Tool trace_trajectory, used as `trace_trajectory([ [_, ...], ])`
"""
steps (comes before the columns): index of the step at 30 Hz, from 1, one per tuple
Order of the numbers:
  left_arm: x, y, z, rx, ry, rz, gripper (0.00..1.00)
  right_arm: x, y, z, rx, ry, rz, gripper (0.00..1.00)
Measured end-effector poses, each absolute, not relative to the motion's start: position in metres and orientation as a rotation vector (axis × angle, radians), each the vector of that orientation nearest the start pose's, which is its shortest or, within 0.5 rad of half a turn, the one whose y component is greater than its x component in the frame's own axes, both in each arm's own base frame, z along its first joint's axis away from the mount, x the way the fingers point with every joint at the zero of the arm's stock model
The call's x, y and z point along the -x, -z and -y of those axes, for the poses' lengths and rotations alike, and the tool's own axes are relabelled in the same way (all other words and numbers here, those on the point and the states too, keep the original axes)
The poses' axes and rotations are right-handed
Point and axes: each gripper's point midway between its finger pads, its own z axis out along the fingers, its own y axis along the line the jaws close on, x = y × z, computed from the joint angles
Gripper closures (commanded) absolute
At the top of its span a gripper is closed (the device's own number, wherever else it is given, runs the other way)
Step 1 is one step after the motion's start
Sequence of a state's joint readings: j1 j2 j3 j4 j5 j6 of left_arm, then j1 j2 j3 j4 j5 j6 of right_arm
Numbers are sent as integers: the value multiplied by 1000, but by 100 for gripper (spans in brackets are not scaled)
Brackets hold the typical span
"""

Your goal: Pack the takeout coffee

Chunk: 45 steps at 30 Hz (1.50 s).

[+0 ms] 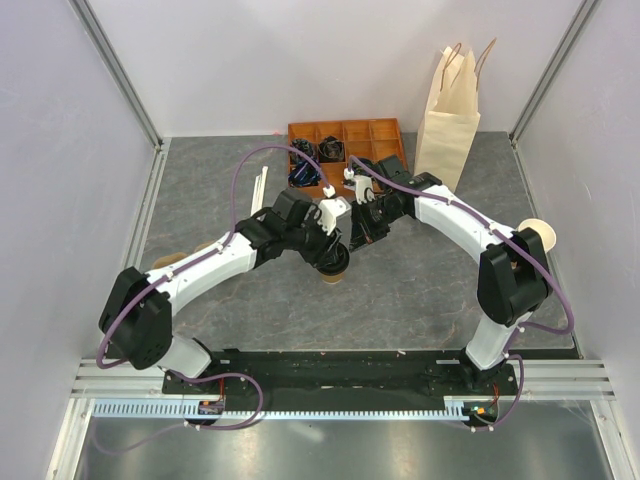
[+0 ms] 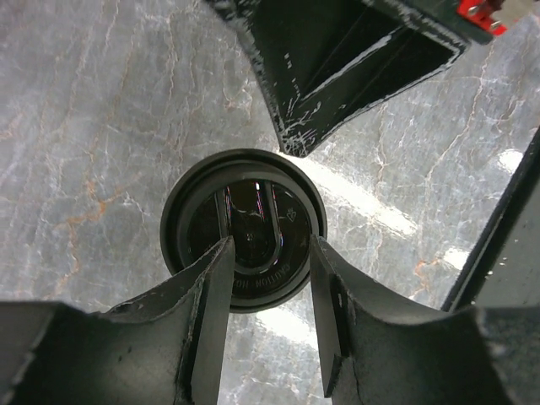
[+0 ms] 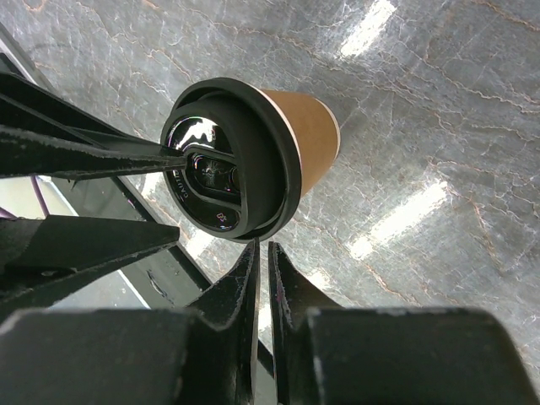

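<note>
Takeout coffee (image 1: pixel 334 275) in plain view by left gripper (image 1: pixel 330 258) — lid and side showing, tray (image 1: pixel 340 123) contents too small to tell

The small tapered kraft-paper takeout coffee cup (image 3: pixel 310 139) is tan, and its round plastic lid (image 3: pixel 245 152) is glossy black. The stone-look tabletop (image 2: pixel 84 126) is grey, marbled with white and rust-coloured veins. At the upper centre of the top view the compartmented tray (image 1: pixel 383 135) is orange-brown. Right of it the tall paper bag (image 1: pixel 447 135) is cream with brown handles. Purple cables (image 1: pixel 236 195) trail along the white-and-black robot arms (image 1: pixel 215 262).
</note>
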<state>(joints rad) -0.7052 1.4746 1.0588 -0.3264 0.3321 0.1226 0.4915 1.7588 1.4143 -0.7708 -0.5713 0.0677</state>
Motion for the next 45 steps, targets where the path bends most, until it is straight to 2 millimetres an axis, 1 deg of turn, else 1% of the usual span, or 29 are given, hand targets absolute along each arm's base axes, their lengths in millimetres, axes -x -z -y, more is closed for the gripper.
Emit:
trace_trajectory([
  [7,-270,-140,300,-1171,611,-2002,51,-289,-132,-266,752,-943,-2610,85],
  [12,-270,-126,295,-1217,572,-1979,51,-290,-137,-268,746,-957,-2602,84],
  [17,-272,-125,297,-1227,564,-1940,51,-293,-142,-269,739,-955,-2593,85],
  [20,-273,-125,298,-1229,562,-1930,52,-297,-146,-269,735,-943,-2583,85],
  [27,-274,-126,299,-1231,560,-1922,52,-305,-165,-267,708,-896,-2525,87],
  [29,-274,-126,299,-1231,560,-1922,52,-306,-166,-267,705,-888,-2519,87],
  [32,-274,-126,299,-1231,560,-1922,52,-307,-161,-268,707,-885,-2521,88],
  [35,-274,-126,299,-1231,560,-1922,52,-304,-146,-268,706,-884,-2543,88],
  [36,-274,-126,299,-1231,560,-1922,52,-301,-136,-268,705,-884,-2562,88],
  [38,-274,-125,299,-1231,561,-1921,52,-292,-110,-266,707,-866,-2622,89],
  [39,-275,-125,299,-1229,558,-1921,52,-286,-104,-269,698,-905,-2647,89],
  [42,-277,-125,298,-1224,546,-1922,53,-287,-104,-271,695,-922,-2637,88],
  [45,-278,-124,299,-1224,544,-1912,53,-289,-105,-269,683,-922,-2640,82],
])
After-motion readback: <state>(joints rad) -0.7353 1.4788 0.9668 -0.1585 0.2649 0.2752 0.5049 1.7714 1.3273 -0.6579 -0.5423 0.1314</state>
